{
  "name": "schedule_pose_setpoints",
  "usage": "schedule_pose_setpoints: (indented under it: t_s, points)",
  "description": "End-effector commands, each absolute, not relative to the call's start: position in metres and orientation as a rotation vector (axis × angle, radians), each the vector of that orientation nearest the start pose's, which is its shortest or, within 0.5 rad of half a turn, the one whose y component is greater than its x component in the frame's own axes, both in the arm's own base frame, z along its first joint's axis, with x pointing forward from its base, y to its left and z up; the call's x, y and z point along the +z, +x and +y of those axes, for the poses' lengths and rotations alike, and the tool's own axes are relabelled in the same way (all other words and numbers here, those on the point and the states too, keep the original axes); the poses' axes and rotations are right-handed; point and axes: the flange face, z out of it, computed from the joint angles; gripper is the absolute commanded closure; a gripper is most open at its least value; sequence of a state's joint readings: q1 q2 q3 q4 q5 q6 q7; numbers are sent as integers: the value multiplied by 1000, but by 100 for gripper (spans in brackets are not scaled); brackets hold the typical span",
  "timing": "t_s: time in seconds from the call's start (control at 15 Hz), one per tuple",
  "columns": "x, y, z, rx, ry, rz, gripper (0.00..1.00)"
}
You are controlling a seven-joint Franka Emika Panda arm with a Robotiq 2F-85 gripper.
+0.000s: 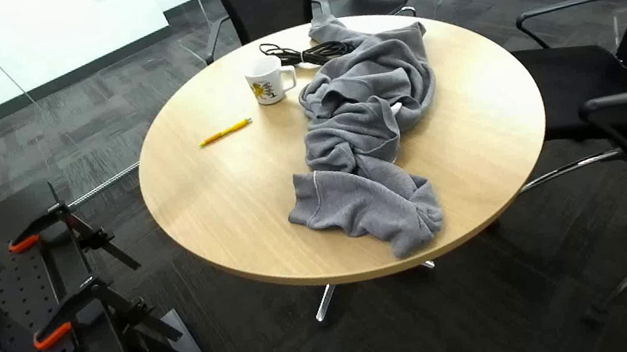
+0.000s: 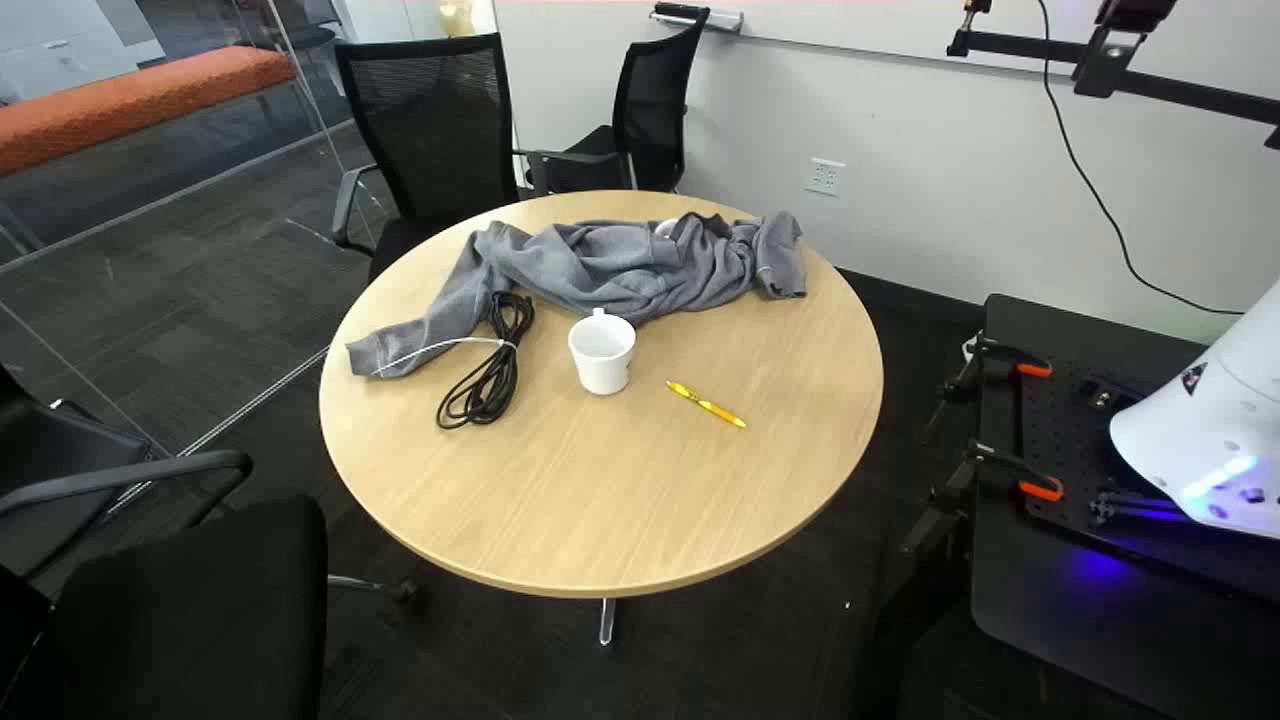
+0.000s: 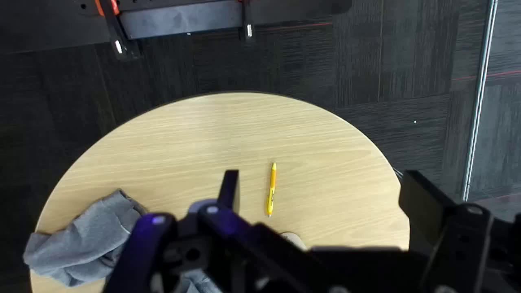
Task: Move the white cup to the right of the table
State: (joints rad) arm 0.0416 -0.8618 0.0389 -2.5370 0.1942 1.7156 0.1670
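The white cup [image 1: 263, 81] stands upright on the round light wood table [image 1: 206, 190], beside the grey cloth. It also stands there in an exterior view [image 2: 603, 360], its handle towards the cloth. In the wrist view only a small part of the cup [image 3: 294, 239] shows; my gripper hides the rest. The table shows in an exterior view [image 2: 600, 510] and in the wrist view [image 3: 183, 142]. My gripper [image 3: 323, 183] is open, its fingers wide apart with nothing between them, high above the table. It is out of view in one exterior view.
The grey cloth [image 1: 367, 81] lies across the table, with a small white thing [image 1: 396, 108] partly hidden in it. A coiled black cable [image 2: 490, 375] and a yellow pen [image 2: 706, 404] lie near the cup. Chairs [image 1: 598, 84] surround the table. A black bench [image 2: 1080, 630] with clamps stands beside it.
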Motion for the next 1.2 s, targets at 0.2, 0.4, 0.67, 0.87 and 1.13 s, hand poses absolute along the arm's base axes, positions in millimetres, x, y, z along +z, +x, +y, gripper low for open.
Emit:
schedule_pose_setpoints:
  t_s: [0.2, 0.4, 0.67, 0.87, 1.13]
  points:
    - [542, 295, 44, -30, -2969, 184, 0]
    - [542, 295, 44, -30, -2969, 184, 0]
    - [546, 312, 51, -93, -2975, 255, 0]
    - [546, 336, 69, -189, -2991, 328, 0]
    - [536, 377, 96, -325, -2984, 518, 0]
